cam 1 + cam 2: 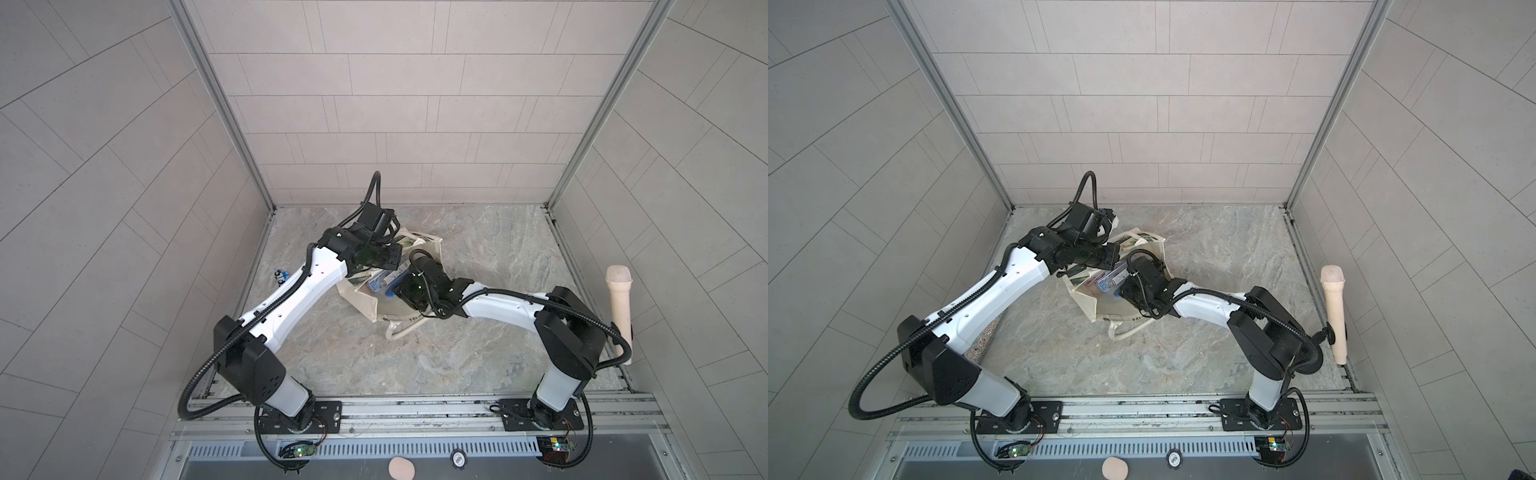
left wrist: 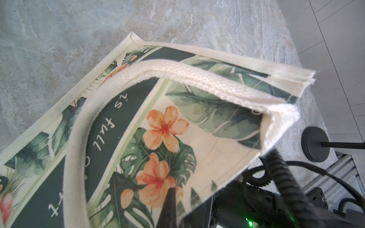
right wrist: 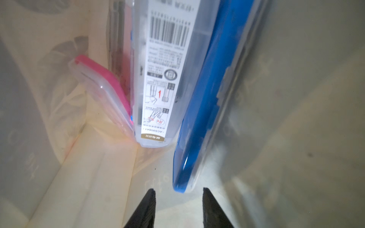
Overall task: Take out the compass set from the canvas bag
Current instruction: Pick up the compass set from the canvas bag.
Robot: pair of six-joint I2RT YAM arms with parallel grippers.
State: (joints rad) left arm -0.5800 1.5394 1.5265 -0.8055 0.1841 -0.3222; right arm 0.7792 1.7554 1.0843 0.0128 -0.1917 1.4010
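Plainly, the compass set [image 3: 203, 110] has not left the canvas bag [image 1: 361, 301]. I take it to be the blue-backed plastic case standing on edge deep inside the bag, nearest one of the bag's walls, because the right claw [image 3: 178, 199] is lined up on its end. That claw is released, its two fingers [image 3: 147, 209] apart, one on each side of the case's rounded corner, with no contact that I can see. The left claw [image 2: 170, 195] is clenched and appears to pinch the bag's rim beside a loop handle [image 2: 79, 126], lifting the mouth.

The bite would be on a narrow, smooth corner, so the case may squirt out or swing as it is drawn toward the bag's mouth. A clear case [image 3: 158, 79] with a barcode label leans just beside it, and a pink case [image 3: 104, 83] beyond that; a finger entering the thin gap could nudge or drag them. The outer finger sits close to the bag's wall and might trap cloth. If the rim slips free, the mouth would sag onto the arm. And the label's small drawings hint that the clear case could be the real target.
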